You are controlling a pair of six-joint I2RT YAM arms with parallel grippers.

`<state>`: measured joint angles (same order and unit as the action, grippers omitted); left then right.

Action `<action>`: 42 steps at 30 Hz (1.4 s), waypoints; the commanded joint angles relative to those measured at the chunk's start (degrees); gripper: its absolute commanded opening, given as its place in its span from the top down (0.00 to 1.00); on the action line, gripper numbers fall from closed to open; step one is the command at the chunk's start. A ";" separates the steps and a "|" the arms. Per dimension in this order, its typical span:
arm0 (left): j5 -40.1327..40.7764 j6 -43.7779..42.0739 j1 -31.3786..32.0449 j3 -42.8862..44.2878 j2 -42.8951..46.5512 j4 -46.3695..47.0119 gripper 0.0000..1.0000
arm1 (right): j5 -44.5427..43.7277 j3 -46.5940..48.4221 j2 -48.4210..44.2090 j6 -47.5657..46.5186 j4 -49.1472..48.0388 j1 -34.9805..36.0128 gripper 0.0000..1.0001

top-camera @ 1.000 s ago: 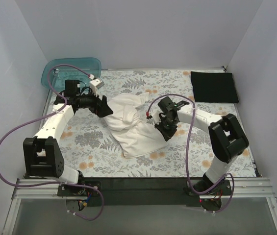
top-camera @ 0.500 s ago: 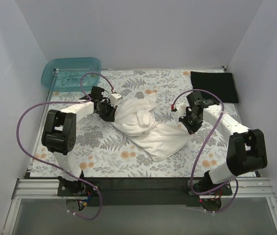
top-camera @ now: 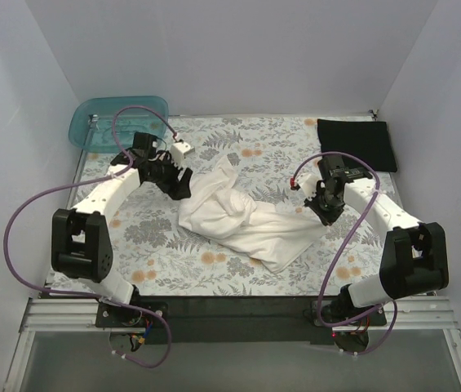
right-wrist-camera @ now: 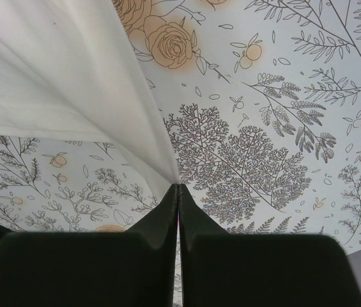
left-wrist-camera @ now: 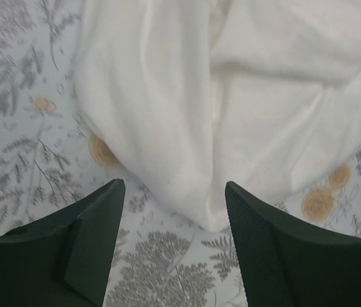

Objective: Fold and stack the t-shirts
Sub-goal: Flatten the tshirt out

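**Step in hand:** spreading the white shirt flat, ahead of the first fold.

**Position of parts.** The white shirt (top-camera: 238, 216) lies bunched in the middle of the cloth (top-camera: 157, 245). Its left part is heaped. Its right part is drawn out in a band toward my right arm. The black shirt (top-camera: 356, 145) lies folded flat at the far right corner, well apart.

**Right pincer** (right-wrist-camera: 178, 187): closed on an edge of the white shirt, with the fabric running taut up and left from the tips.

**Left pincer** (left-wrist-camera: 172, 192): jaws parted to a medium gap, holding nothing, poised over a rounded lobe at the shirt's left edge.

**Next move (my judgement).** I move the left pincer to the far, pointed end of the shirt's left part and close on shirt fabric only, not the cloth beneath. Then I draw both arms apart to flatten the heap.

**View differences.** The top view alone shows the full layout, the black shirt and the tub (top-camera: 120, 121), but not how the jaws stand. The left wrist view confirms nothing is held between the parted fingers. The right wrist view confirms the pinch.
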<state>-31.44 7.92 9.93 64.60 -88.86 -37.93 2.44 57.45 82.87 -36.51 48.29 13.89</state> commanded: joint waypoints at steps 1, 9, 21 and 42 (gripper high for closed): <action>-4.25 3.23 1.74 8.51 -4.28 7.59 0.36 | -1.90 -0.23 -1.39 -1.37 1.28 -0.35 0.99; 4.44 3.07 8.51 34.15 -30.63 11.13 0.31 | -1.91 -1.47 -2.80 -0.75 1.54 -0.71 0.99; 11.02 5.69 11.16 35.17 -38.41 10.34 0.71 | -2.17 -1.55 -2.28 -2.24 1.89 -2.81 0.99; 37.85 -6.77 -23.45 -24.17 8.01 5.05 1.00 | -4.37 -3.92 -1.74 -10.42 2.16 -8.88 0.99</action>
<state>0.03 5.50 -10.00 41.28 -79.90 -35.88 -0.14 53.80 81.19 -44.66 49.54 5.32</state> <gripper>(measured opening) 0.048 0.019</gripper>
